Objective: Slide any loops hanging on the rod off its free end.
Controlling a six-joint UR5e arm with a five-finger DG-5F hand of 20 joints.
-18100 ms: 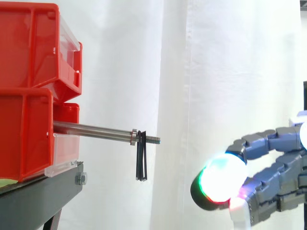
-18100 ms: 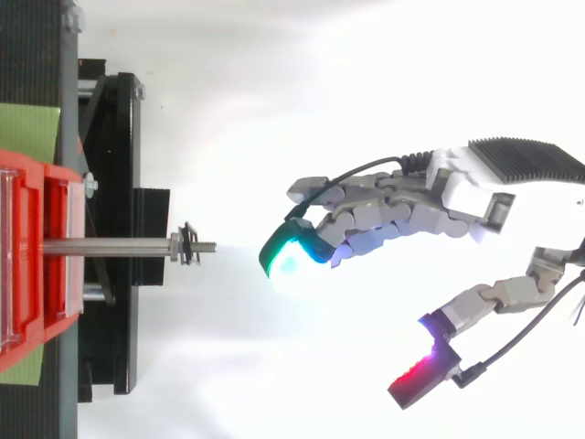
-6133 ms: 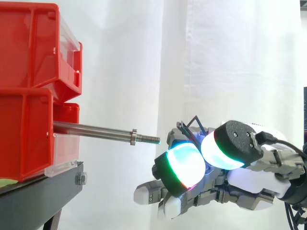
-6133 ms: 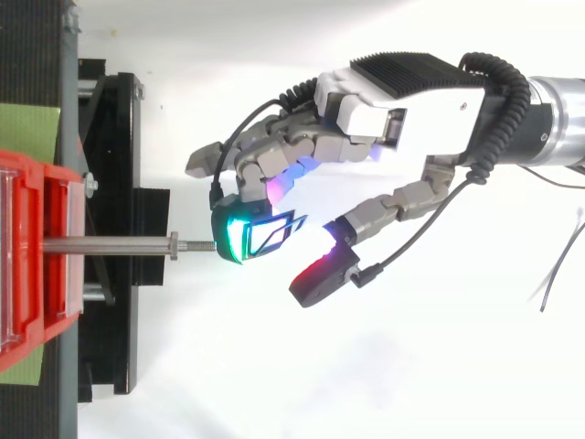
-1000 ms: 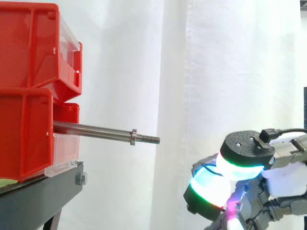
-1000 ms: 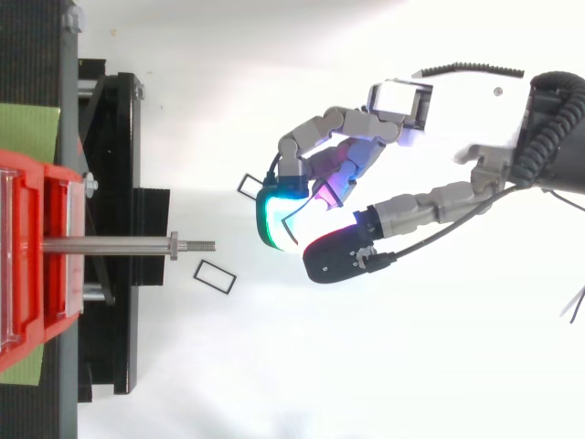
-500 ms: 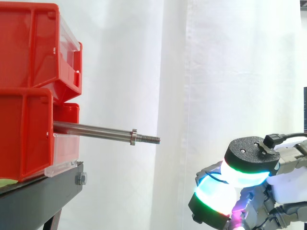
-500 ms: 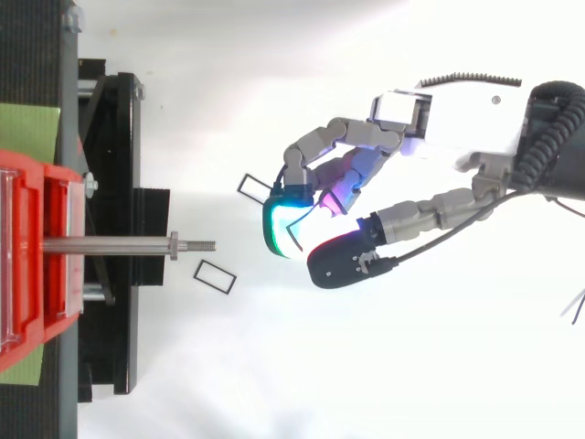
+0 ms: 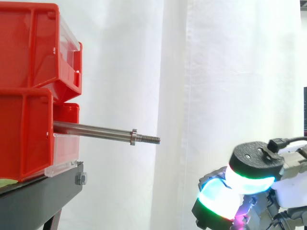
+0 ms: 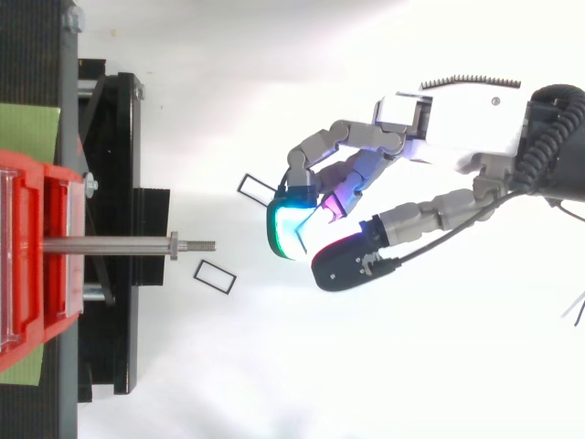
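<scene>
The steel rod point(image 9: 93, 130) sticks out of the red bins point(image 9: 26, 91) to the right, and its threaded free end point(image 10: 203, 244) is bare. Two black rectangular loops lie on the white floor: one point(image 10: 215, 277) just below the rod's tip, the other point(image 10: 255, 189) above it. My hand point(image 10: 439, 128) hovers right of the rod's end and, in the side view, well below it point(image 9: 249, 184). Its fingers are curled, with the thumb pad pressed onto the cyan fingertip point(image 10: 291, 230). A third thin black loop point(image 10: 304, 223) is pinched there, partly hidden by the pads.
The bins stand on a black stand point(image 10: 110, 137) at the left, before a white curtain point(image 9: 216, 72). A green strip point(image 10: 27, 133) lies under the bins. Open white floor stretches between the stand and my hand.
Over the last second my hand has drifted slightly right and down, away from the rod, with the loop still in it. Earlier, the loops hung near the rod's end.
</scene>
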